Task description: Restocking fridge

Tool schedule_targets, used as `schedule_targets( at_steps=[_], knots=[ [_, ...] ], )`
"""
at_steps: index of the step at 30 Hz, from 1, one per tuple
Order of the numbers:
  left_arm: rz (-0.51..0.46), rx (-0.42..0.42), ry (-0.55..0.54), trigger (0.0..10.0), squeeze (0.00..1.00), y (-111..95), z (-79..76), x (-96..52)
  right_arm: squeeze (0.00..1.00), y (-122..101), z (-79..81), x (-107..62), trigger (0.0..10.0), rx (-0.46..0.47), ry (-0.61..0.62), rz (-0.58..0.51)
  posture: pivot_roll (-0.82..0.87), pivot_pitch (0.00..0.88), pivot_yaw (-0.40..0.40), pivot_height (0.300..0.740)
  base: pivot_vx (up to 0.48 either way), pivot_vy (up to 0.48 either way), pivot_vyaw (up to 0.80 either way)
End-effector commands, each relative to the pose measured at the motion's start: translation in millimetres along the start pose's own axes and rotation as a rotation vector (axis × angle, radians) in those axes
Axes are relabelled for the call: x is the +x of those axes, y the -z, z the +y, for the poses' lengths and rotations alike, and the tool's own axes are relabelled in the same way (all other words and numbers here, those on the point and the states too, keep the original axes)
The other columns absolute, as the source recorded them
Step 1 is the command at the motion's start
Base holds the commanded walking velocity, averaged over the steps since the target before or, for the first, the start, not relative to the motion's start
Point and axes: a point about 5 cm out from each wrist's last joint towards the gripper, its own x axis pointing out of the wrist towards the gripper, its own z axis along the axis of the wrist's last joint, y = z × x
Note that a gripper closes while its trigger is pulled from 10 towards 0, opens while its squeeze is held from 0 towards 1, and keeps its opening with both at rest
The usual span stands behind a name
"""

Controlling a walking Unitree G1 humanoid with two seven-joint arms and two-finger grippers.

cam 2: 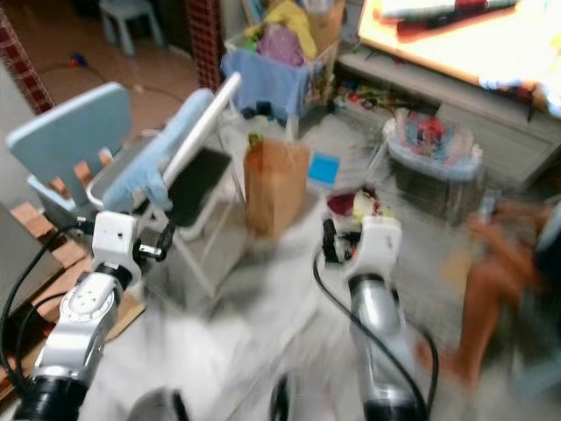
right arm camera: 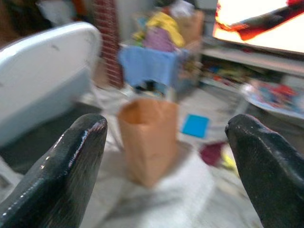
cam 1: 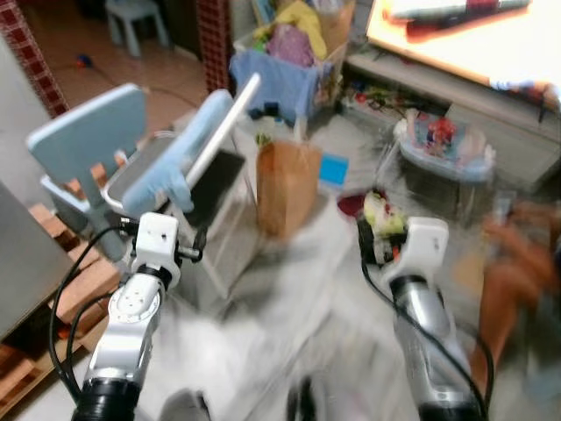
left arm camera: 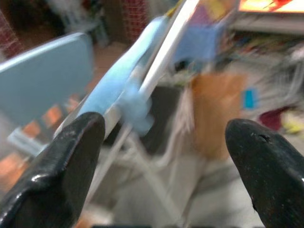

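Note:
A brown paper bag (cam 1: 285, 189) stands upright and open on the pale floor ahead of me, between my two arms. My left gripper (left arm camera: 166, 156) is open with nothing between its black fingers (left arm camera: 61, 175); the bag (left arm camera: 218, 114) lies beyond it, to its right. In the right wrist view my right gripper (right arm camera: 166, 156) is likewise open and empty, and the bag (right arm camera: 148, 137) sits straight ahead between its fingers (right arm camera: 71, 175), some way off. All views are blurred by motion.
A light blue child's chair (cam 1: 88, 132) and a white folding stand draped with blue cloth (cam 1: 188, 149) are left of the bag. Behind are a basket of clothes (cam 1: 289, 53) and a low shelf (cam 1: 456, 88). A person (cam 1: 517, 263) sits at the right.

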Motion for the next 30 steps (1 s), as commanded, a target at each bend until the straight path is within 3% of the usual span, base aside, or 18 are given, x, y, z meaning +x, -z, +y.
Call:
schedule_targets(
  at_steps=[1, 24, 30],
  knots=[
    [0.015, 0.005, 0.012, 10.0, 0.0, 2.3, -2.4, -0.5, 0.0, 3.1, 0.9, -3.8, 10.0, 0.005, -0.002, 0.012, -0.02, 0.026, -0.01, 0.74, -0.307, 0.0, 0.0],
    [0.006, 0.025, 0.029, 10.0, 0.0, 1.5, -4.3, 1.7, 0.0, 3.6, 3.9, 0.4, 10.0, 0.0, -0.013, 0.013, -0.01, 0.006, -0.017, 0.74, -0.409, 0.0, 0.0],
    [-0.008, 0.044, 0.023, 10.0, 0.0, 0.5, -3.3, 1.8, 0.0, 3.8, 3.5, 0.2, 10.0, 0.003, -0.009, 0.013, -0.01, 0.003, -0.015, 0.74, 0.0, 0.0, 0.0]
  ],
)
